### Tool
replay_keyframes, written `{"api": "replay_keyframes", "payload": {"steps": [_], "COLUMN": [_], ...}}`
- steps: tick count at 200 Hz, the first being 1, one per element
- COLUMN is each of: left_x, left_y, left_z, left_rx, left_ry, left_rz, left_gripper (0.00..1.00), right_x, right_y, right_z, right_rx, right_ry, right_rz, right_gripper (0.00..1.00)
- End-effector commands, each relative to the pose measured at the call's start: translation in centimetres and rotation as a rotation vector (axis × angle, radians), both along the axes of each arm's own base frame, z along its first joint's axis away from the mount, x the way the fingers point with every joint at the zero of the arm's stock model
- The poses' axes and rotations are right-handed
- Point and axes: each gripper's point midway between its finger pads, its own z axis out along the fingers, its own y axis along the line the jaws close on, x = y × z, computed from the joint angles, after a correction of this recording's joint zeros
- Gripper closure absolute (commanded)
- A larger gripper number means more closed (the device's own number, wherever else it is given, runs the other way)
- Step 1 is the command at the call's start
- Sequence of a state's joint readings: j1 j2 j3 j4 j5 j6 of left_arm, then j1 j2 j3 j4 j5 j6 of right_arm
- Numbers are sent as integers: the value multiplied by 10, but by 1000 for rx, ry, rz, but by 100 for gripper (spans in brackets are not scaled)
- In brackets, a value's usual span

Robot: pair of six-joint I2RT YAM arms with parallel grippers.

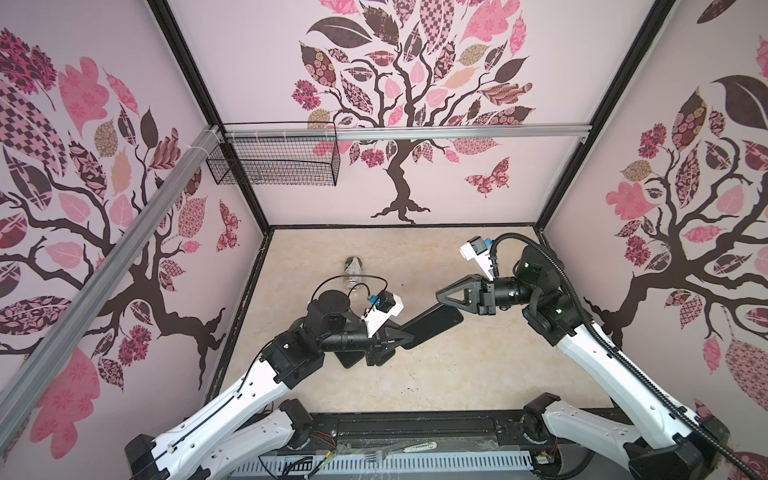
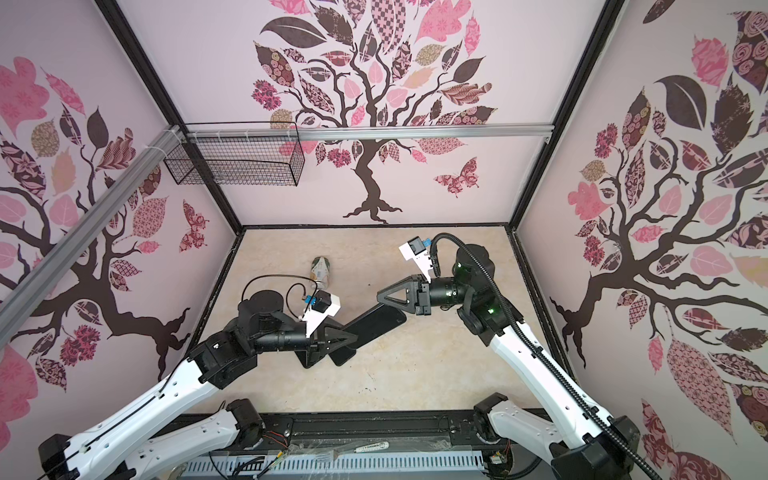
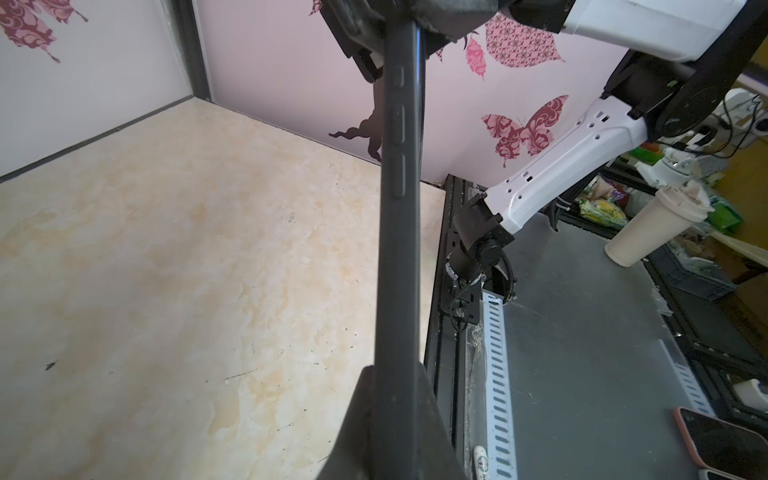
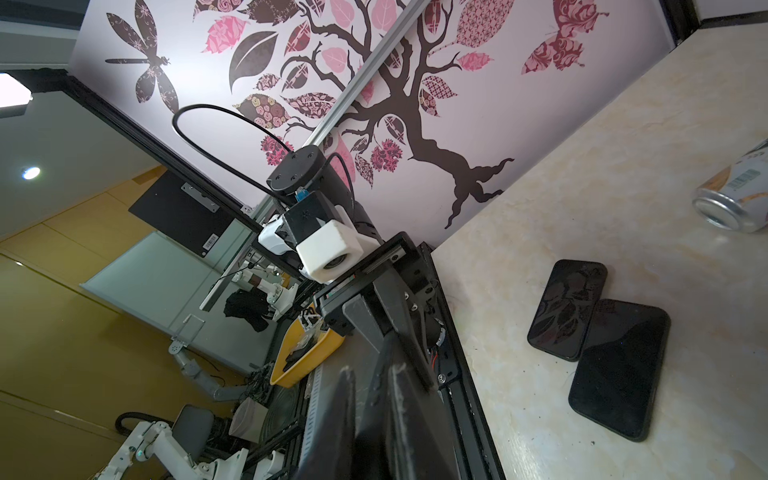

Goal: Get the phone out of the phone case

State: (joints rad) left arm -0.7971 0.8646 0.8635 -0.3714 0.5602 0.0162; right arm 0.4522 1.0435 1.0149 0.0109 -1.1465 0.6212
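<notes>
phone case (image 1: 436, 326): between left gripper (image 1: 404, 335) and right gripper (image 1: 444, 297) | can (image 1: 353, 271): behind, on table (image 1: 457, 374)

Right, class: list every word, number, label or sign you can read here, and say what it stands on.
No text here reads clearly enough to quote.
can, lying on the table: barcode and print, too blurred.
white pen-like item at the front edge: print too small.
sticker on the black panel outside: barcode, too small.

A black phone (image 1: 436, 322) in a dark matte phone case (image 3: 399, 249) with raised side buttons, lifted above the middle of the table (image 1: 457, 374), its broad face up, slanting from near left to far right
</notes>
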Motion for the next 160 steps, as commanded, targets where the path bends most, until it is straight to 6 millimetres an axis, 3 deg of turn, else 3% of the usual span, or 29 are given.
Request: {"api": "replay_keyframes", "payload": {"steps": [1,67,160], "left_x": [21,22,-5], "left_y": [4,6,2], "left_z": [39,51,61], "left_rx": [-26,1,-50], "left_ry": [-224,-365,-449], "left_rz": [73,46,-97], "left_gripper": [100,100,100], "right_x": [8,9,17], "right_y": [2,3,1], "right_z": [-15,-24,-36], "right_rx": [-32,-45,-40], "right_ry": [120,150,196], "right_rz": [-30,-38,-118], "right_gripper": [86,89,93]}}
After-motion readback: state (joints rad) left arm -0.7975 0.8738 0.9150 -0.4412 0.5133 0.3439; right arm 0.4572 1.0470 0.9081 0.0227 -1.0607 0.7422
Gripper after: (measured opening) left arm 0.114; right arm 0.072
